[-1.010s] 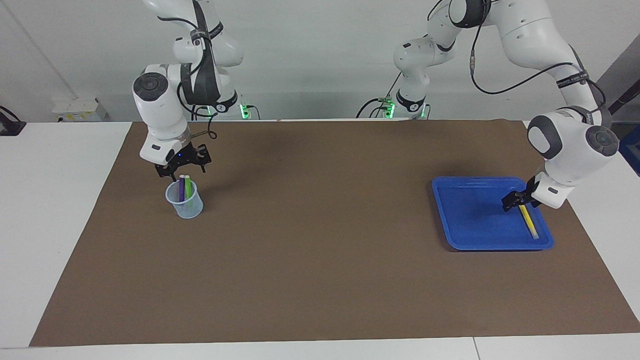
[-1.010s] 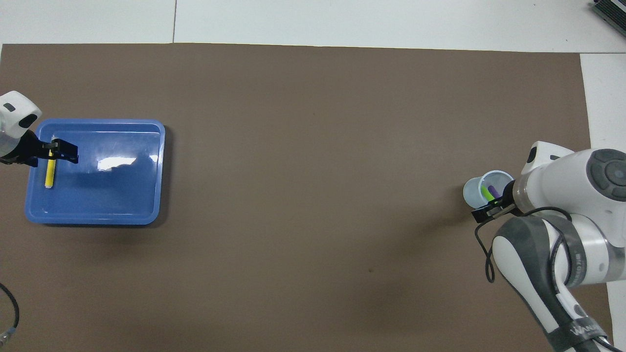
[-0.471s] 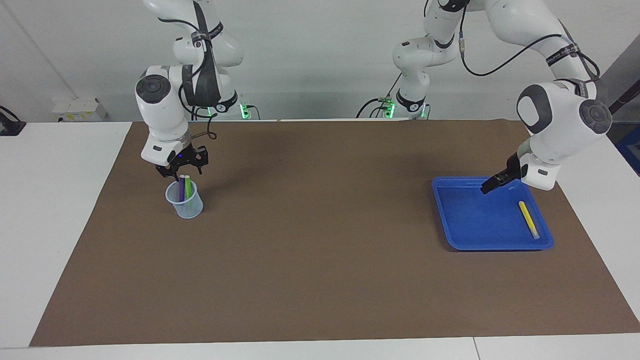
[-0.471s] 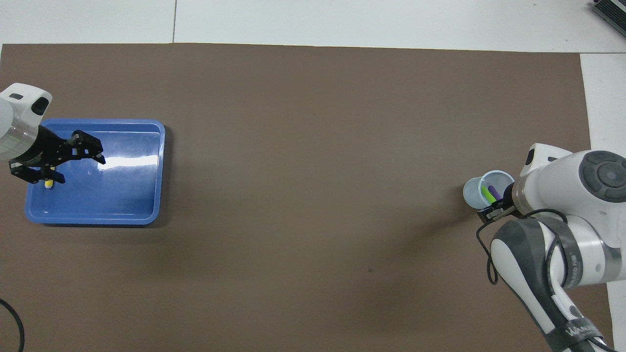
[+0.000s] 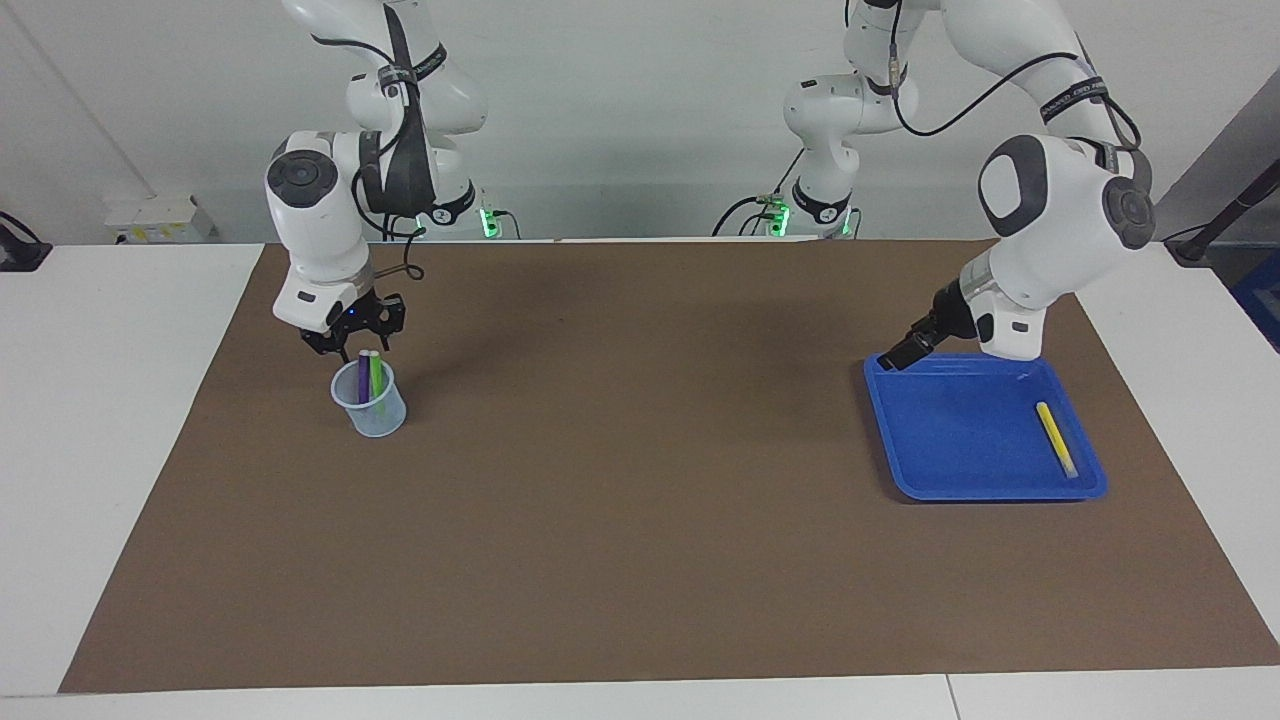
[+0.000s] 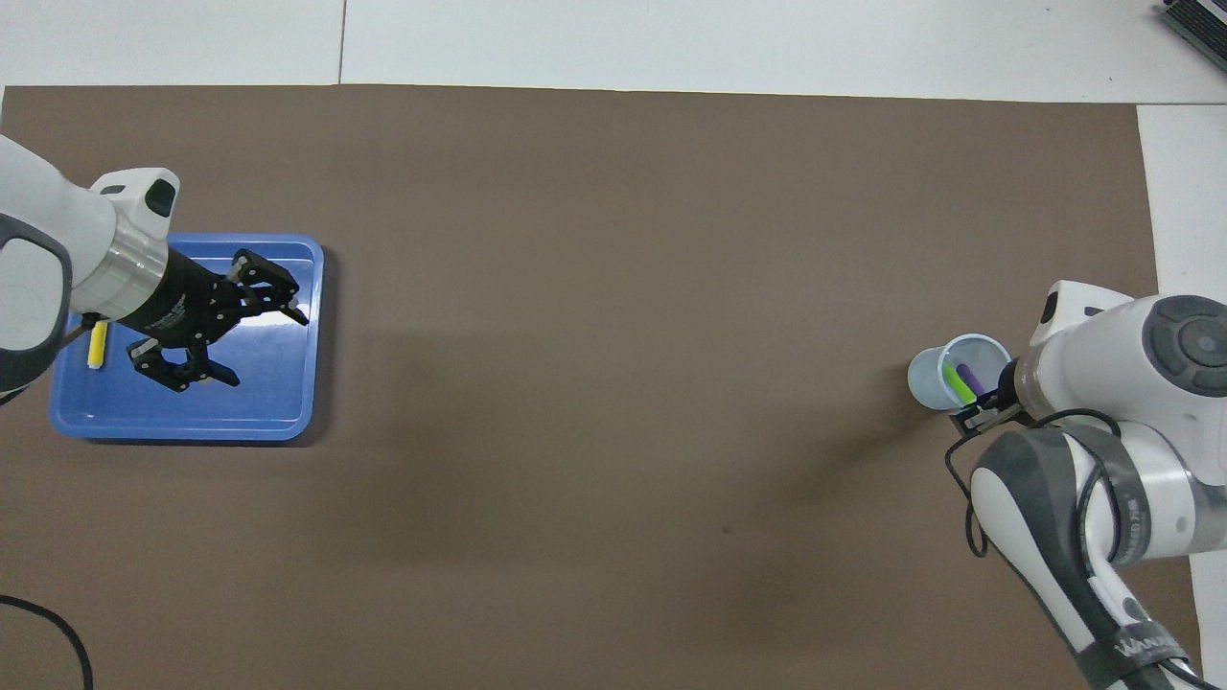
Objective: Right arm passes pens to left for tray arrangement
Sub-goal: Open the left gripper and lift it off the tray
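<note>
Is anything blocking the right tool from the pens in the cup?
Nothing visible. The right tool hangs just above the purple pen and green pen, which stand upright in the open-topped cup.

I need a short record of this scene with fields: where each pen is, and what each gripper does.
yellow pen: lying in the blue tray
purple pen: standing in the clear cup
green pen: standing in the same cup
left gripper: open, empty, raised over the tray
right gripper: just over the cup's pens
</note>
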Available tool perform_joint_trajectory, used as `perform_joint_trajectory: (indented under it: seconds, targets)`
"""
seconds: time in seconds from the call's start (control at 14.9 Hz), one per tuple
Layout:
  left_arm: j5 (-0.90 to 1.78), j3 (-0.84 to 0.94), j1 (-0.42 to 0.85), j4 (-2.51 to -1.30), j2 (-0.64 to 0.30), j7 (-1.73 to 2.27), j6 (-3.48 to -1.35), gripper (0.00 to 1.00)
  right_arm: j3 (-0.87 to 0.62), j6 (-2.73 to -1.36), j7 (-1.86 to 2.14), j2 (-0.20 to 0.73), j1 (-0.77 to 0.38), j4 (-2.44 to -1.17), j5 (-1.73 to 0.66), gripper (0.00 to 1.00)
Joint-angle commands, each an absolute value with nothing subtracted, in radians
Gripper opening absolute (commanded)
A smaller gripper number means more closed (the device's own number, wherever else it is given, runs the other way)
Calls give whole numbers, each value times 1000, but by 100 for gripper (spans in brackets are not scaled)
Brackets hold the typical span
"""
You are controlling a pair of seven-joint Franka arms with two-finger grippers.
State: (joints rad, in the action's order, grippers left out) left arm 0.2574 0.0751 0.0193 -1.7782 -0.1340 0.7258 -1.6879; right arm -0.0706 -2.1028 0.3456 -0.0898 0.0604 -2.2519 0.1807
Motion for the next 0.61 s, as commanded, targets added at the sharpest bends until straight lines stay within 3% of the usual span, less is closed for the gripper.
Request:
perform_joint_trajectory:
  seconds: [0.0, 0.27, 0.54]
  targets:
    - [322, 60, 124, -1821, -86, 895, -1692, 100, -83, -2121, 359, -87, 81, -2261, 201, 57]
    - [405, 61, 213, -1821, -71, 1081, -1713, 100, -83, -2125, 359, -83, 81, -2263, 202, 56]
    - [471, 61, 287, -1822, -54, 1208, -1753, 100, -83, -2126, 360, -83, 81, -2263, 207, 46]
